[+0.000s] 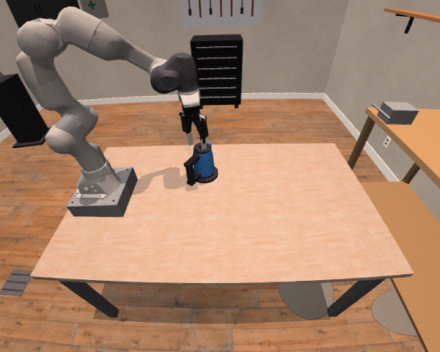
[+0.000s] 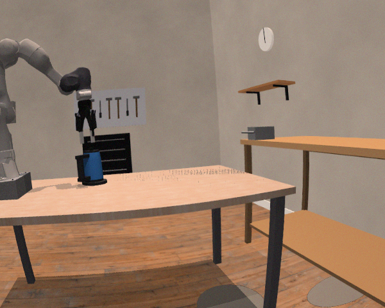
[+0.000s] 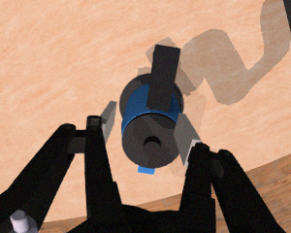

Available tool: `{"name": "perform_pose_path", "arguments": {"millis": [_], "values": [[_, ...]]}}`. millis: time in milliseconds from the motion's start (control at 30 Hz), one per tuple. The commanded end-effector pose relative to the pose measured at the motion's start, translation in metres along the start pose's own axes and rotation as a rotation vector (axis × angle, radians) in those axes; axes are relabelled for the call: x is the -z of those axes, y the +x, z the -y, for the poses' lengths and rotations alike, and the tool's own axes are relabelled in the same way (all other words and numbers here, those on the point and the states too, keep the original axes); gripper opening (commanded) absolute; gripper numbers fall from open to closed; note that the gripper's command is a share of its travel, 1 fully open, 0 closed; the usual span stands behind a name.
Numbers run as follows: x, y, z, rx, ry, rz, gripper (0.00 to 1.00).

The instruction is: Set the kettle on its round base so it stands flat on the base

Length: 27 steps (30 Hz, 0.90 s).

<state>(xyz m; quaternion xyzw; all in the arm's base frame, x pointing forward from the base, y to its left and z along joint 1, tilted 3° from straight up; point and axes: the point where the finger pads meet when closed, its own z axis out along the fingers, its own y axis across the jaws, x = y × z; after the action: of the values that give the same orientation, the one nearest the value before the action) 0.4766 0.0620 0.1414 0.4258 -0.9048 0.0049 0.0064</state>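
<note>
The blue kettle (image 1: 207,162) (image 2: 93,166) (image 3: 140,108) stands upright on its round black base (image 1: 210,177) (image 2: 95,182) on the table (image 1: 250,227) (image 2: 159,192). Its black handle (image 1: 191,170) (image 3: 165,70) points toward the arm's mount. My gripper (image 1: 196,143) (image 2: 86,140) (image 3: 145,118) is open and hangs just above the kettle's lid. Its finger pads stand apart to either side of the lid and touch nothing. In the wrist view the base is mostly hidden under the kettle.
The arm's grey mount (image 1: 103,193) (image 2: 7,185) sits at the table's left edge. A black drawer cabinet (image 1: 217,70) stands at the back wall. An orange workbench (image 1: 421,140) (image 2: 335,145) with a grey box (image 1: 398,112) stands to the right.
</note>
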Motion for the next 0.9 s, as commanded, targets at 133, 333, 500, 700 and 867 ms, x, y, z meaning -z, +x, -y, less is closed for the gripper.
{"name": "perform_pose_path", "arguments": {"millis": [133,333,500,700,867], "values": [[0.052,0.007,-0.008,0.025,-0.035,-0.027,0.47],[0.065,0.007,-0.008,0.025,-0.035,-0.027,0.47],[0.065,0.007,-0.008,0.025,-0.035,-0.027,0.47],[0.065,0.007,-0.008,0.025,-0.035,-0.027,0.47],[0.065,0.007,-0.008,0.025,-0.035,-0.027,0.47]]}}
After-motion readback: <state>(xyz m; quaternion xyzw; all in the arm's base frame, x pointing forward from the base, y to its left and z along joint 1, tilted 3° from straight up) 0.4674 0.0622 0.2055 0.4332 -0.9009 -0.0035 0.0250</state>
